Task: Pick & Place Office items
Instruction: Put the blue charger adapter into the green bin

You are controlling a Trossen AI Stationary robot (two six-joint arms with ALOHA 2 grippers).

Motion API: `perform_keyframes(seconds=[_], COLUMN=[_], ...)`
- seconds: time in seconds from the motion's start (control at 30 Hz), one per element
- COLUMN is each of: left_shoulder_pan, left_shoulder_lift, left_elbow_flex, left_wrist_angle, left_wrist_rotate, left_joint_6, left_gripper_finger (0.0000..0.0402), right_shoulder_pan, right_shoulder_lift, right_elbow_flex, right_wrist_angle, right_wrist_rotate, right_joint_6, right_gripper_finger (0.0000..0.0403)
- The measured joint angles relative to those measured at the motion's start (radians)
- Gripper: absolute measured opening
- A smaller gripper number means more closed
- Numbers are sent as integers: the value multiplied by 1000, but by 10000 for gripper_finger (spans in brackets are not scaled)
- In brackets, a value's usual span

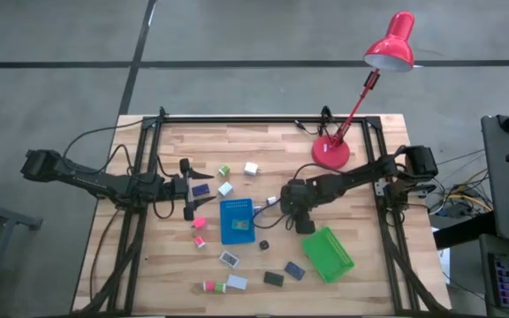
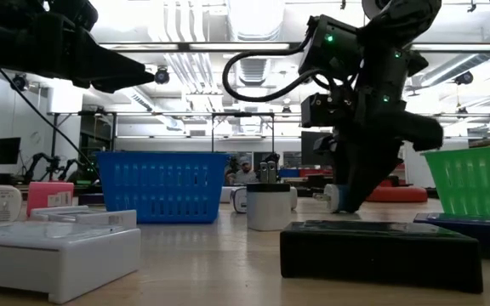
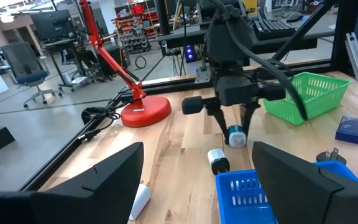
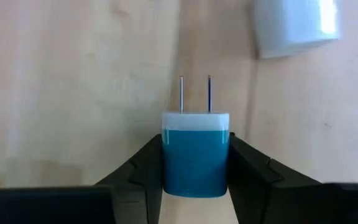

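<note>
Beside the blue tray (image 1: 236,221) on the tabletop (image 1: 369,283), the right gripper (image 4: 196,163) has its 2 fingers clenched on a blue plug adapter (image 4: 196,155); lift vertically, keeping both prongs clear, while the left gripper (image 1: 186,187) waits released.

Both arms are dark, near-black, built of slim jointed segments with blocky housings at the joints. The left arm (image 1: 104,179) runs from a chunky base block to a narrow wrist, with thin black cables looping off it. The right arm (image 1: 352,181) is alike, with a boxy dark base and cable bundles trailing beside it. From surface height the right arm's wrist housing shows small green indicator lights and a thick black cable arcing over it. Each claw has two matte black wedge-shaped fingers (image 3: 110,180) with flat inner faces.
</note>
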Motion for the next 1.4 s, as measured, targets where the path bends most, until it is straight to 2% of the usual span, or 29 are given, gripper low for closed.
perform_keyframes(seconds=[0.27, 0.5, 0.97, 1.2, 1.4], left_shoulder_pan=[0, 0, 0, 0, 0], left_shoulder_lift=[0, 0, 0, 0, 2], left_elbow_flex=[0, 0, 0, 0, -5], left_wrist_angle=[0, 0, 0, -8, -8], left_wrist_rotate=[0, -1, -2, -3, -3], left_joint_6=[0, 0, -1, -8, -12], left_gripper_finger=[305, 305, 305, 305, 305], right_shoulder_pan=[8, 37, 78, 127, 166], right_shoulder_lift=[0, -4, -66, -169, -313], right_elbow_flex=[0, 0, 1, -18, -125], right_wrist_angle=[5, 18, 36, 196, 448], right_wrist_rotate=[2, 69, 132, 142, 115], right_joint_6=[4, 8, 31, -12, -56], right_gripper_finger=[126, 126, 126, 126, 126])
